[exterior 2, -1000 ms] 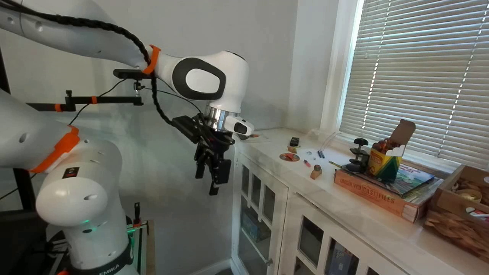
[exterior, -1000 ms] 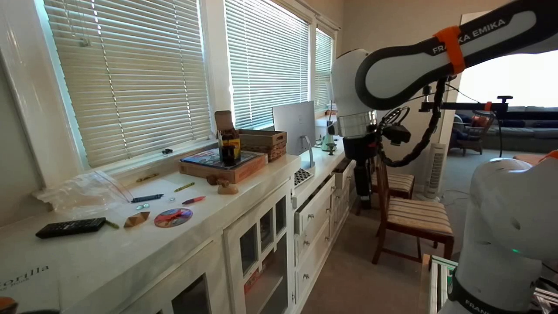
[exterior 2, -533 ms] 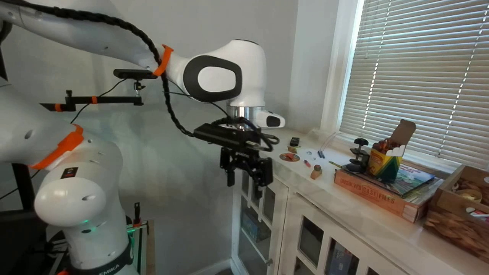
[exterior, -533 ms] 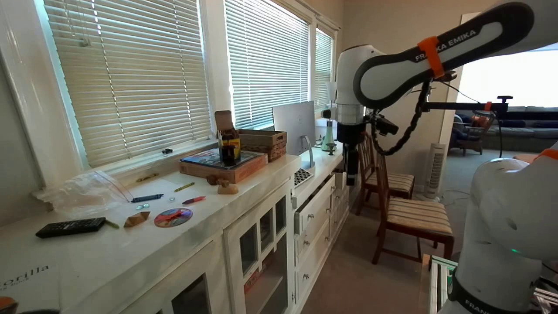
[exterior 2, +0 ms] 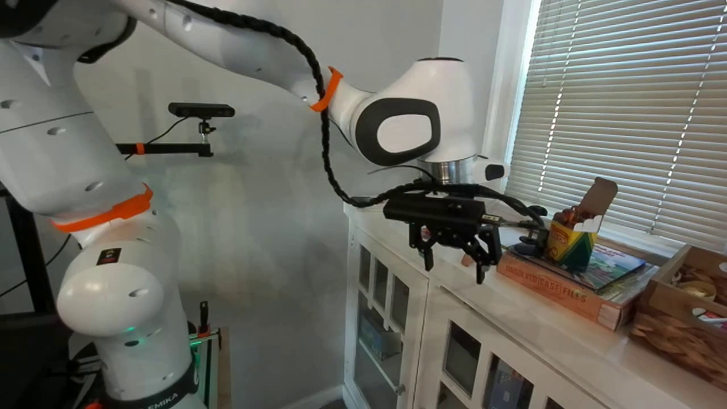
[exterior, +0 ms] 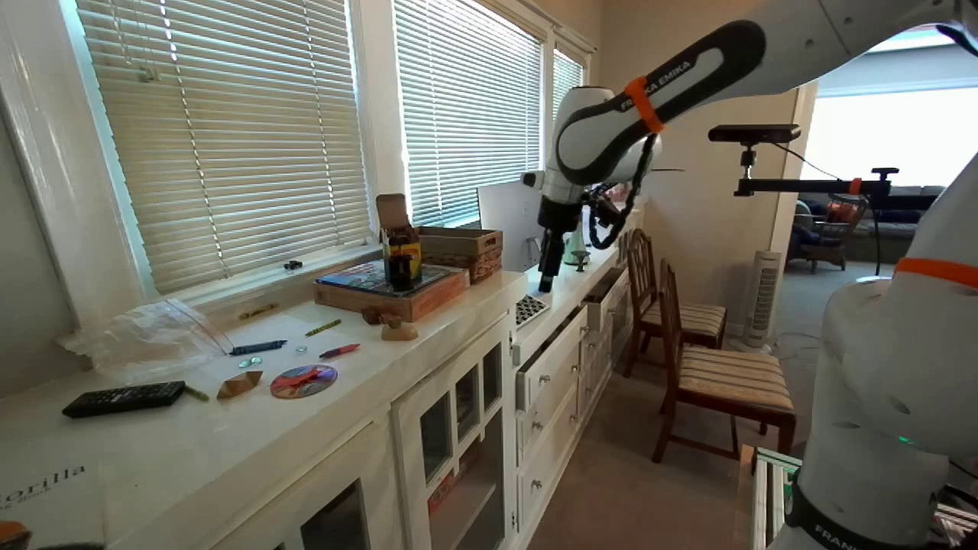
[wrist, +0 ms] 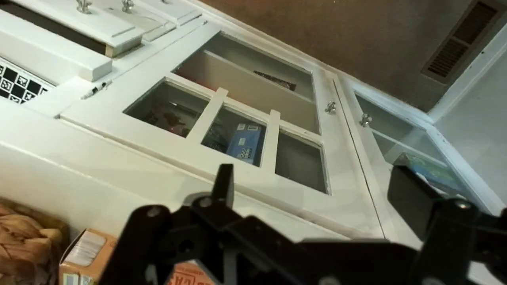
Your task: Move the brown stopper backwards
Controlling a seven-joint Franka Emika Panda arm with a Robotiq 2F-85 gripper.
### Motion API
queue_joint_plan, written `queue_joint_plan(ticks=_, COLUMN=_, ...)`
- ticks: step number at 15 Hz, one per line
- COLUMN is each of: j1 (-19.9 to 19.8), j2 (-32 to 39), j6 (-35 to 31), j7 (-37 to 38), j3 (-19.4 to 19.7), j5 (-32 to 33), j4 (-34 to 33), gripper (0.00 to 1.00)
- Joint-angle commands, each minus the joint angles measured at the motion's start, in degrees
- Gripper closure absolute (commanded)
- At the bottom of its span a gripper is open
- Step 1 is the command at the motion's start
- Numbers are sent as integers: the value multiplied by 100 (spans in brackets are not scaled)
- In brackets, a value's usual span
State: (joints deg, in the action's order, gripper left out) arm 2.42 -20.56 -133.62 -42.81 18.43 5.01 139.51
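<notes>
A small brown wooden piece with a rounded darker part point(exterior: 399, 330), likely the stopper, stands on the white counter point(exterior: 451, 336) near its front edge, beside the orange-brown box. A second brown faceted piece point(exterior: 239, 384) lies farther along, by the round picture disc. In an exterior view only a sliver of the wooden piece point(exterior 2: 467, 260) shows behind my gripper. Neither brown piece shows in the wrist view. My gripper point(exterior 2: 454, 271) is open and empty, above the cabinet front edge. It also shows in the other views point(exterior: 545, 284) point(wrist: 315, 182), with fingers wide apart.
The orange-brown box point(exterior 2: 559, 289) carries a book, a black clamp point(exterior 2: 529, 244) and a crayon box point(exterior 2: 572, 236). A wooden basket point(exterior 2: 681, 301) stands beside it. A remote point(exterior: 124, 398), crayons and a plastic bag lie on the counter. A monitor point(exterior: 516, 221) stands behind.
The arm has swung toward the counter and the window. The gripper has turned and now covers most of the wooden piece in an exterior view. The objects have not moved.
</notes>
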Motion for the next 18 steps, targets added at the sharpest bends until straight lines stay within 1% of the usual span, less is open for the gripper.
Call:
queue_joint_plan(ticks=1, j1=-14, j2=884, j6=-285, j7=278, j3=-301, j5=-619, j4=-656, gripper=0)
queue_joint_plan(ticks=2, j1=-44, j2=1056, j6=-360, j7=418, j3=-401, j5=-737, j4=-794, gripper=0)
queue_joint_plan(ticks=5, j1=-81, j2=1477, j6=-311, j7=851, j3=-701, j5=-994, j4=-1227, gripper=0)
queue_joint_plan(ticks=11, j1=-131, j2=2175, j6=-391, j7=1656, j3=-1235, j5=-951, j4=-1924, gripper=0)
queue_joint_plan(ticks=17, j1=-162, j2=2805, j6=-652, j7=1945, j3=-1619, j5=-1241, j4=-2440, gripper=0)
queue_joint_plan(ticks=18, j1=-211, j2=2533, j6=-521, j7=1852, j3=-1622, j5=-1076, j4=-2239, gripper=0)
